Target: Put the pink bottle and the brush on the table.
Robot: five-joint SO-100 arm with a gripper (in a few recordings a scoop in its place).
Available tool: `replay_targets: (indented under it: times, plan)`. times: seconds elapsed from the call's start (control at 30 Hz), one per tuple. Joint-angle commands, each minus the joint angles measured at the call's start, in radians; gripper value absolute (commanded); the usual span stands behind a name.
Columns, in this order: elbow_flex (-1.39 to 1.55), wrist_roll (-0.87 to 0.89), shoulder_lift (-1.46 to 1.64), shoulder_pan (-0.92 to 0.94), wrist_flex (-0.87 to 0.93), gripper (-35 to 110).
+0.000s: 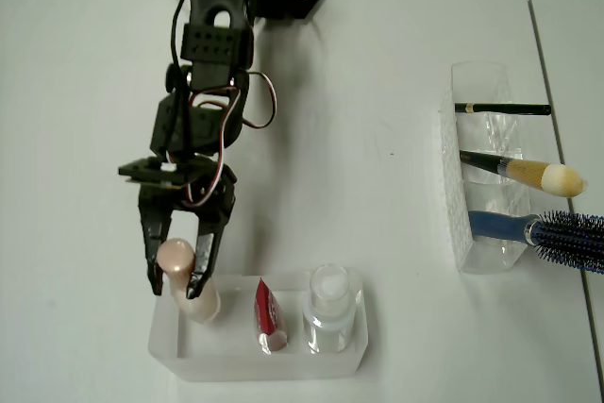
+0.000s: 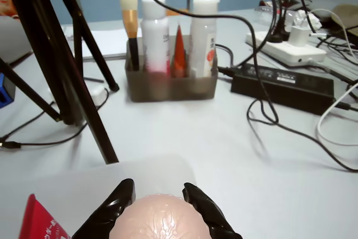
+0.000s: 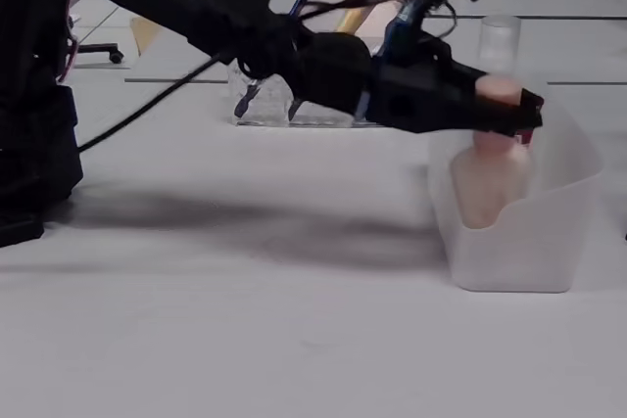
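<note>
The end effector (image 1: 179, 277) sits closed around the pink bottle (image 1: 189, 285) at its cap, inside the clear tray (image 1: 351, 361); grasp step, I'd say; next, lift straight up, then across to the desk (image 1: 377, 186).

The small pale pink rounded bottle (image 1: 189, 285) with a peach cap stands upright at lower left overhead. The slim dark-handled, tan-bristled makeup brush (image 1: 524, 171) lies at right. The white table (image 1: 377, 120) spans the frame.

White table (image 1: 377, 224): two clear trays (image 1: 189, 351) (image 1: 458, 224) on it.
</note>
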Motion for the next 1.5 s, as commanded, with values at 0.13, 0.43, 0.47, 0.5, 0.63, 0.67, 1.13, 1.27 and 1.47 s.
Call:
replay_targets:
  times: [0.13,0.43,0.47,0.5,0.63,0.67,1.13,1.27,1.47]
  plan:
    - [-0.046,0.002,0.173,0.008,0.163,0]
    - [-0.14,0.057,0.163,0.006,0.241,0]
    - [-0.175,0.075,0.147,0.006,0.245,0]
    - [-0.201,0.083,0.14,0.006,0.255,0]
    - [-0.241,0.083,0.137,0.006,0.307,0]
    - [-0.242,0.08,0.141,0.006,0.318,0]
    - [-0.112,0.044,0.413,0.006,0.552,0]
    - [-0.026,0.014,0.511,0.008,0.574,0]
    - [0.107,-0.069,0.666,0.02,0.65,0]
